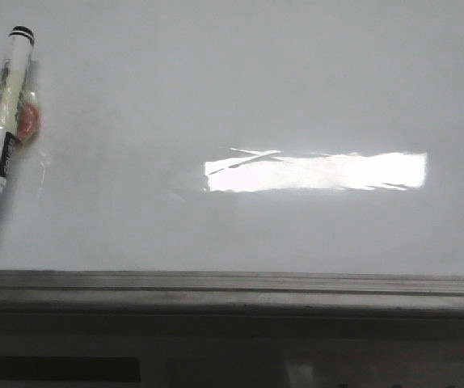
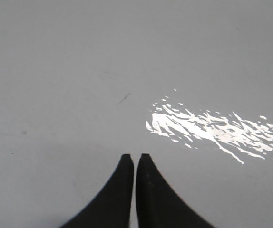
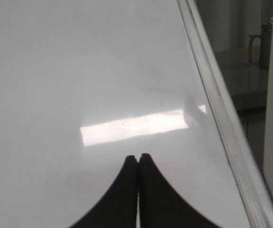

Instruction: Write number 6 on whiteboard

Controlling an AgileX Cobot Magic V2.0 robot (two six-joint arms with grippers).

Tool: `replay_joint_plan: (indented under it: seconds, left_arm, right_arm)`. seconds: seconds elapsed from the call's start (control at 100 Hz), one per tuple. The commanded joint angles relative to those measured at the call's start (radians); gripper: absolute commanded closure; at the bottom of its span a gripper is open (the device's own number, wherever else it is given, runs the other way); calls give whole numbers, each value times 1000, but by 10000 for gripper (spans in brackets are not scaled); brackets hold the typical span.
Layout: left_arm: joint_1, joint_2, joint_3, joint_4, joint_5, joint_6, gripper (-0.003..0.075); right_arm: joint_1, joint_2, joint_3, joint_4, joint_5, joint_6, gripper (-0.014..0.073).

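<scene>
Spanning the scene:
Whiteboard: the whiteboard [image 1: 240, 89] is being seen as a glossy grey-white surface filling the front view, with a grey metal rail [image 1: 232, 284] running along its near edge; a bright rectangular light reflection [image 1: 317, 171] is being thrown near its middle.
Marker: a marker [image 1: 2, 129] with white barrel and black tip is being shown lying on the board at the far left, tip toward the rail, with a small reddish scrap [image 1: 27, 121] touching its side.
Left gripper: the left gripper [image 2: 135, 161] is being held over bare board, its dark fingers nearly together, holding nothing.
Right gripper: the right gripper [image 3: 138, 159] is being held over the board near the rail, fingers pressed together, empty.
Number 6: no drawn figure is being shown; only a faint short dark stroke [image 2: 123, 99] is being seen in the left wrist view.
</scene>
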Motion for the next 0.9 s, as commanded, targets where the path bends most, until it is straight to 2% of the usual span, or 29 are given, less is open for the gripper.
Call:
replay_joint_plan:
  seconds: [0.0,0.07,0.16,0.33,0.46,0.53,0.63,0.69,0.75,0.85,0.89]
  left_arm:
    - [4,-27,8,-14,-83,-8,741]
    - [4,-21,-14,-14,-70,-8,741]
    - [2,11,-63,-10,-47,-8,741]
    - [-4,145,-234,18,130,19,741]
    - [-4,223,-299,15,108,62,722]
    - [-4,252,-298,15,36,101,629]
    - [-4,287,-281,13,-70,98,382]
    - [-4,313,-268,4,-162,98,279]
    - [-4,337,-263,17,-201,100,248]
    - [-29,386,-263,131,-244,98,253]
    - [-55,402,-263,131,-268,93,260]
  right_arm:
    - [-5,-4,-21,0,-30,8,657]
    - [-3,-2,-64,-12,87,8,657]
    - [-1,29,-117,-10,140,8,657]
    - [-1,185,-240,6,332,8,657]
    - [8,293,-279,19,374,8,657]
    - [11,327,-277,33,339,8,657]
    - [11,368,-277,33,321,8,657]
    - [11,386,-275,33,309,8,657]
    - [11,401,-275,34,308,8,657]
    - [11,419,-266,36,308,8,657]
    - [11,426,-261,36,308,8,657]
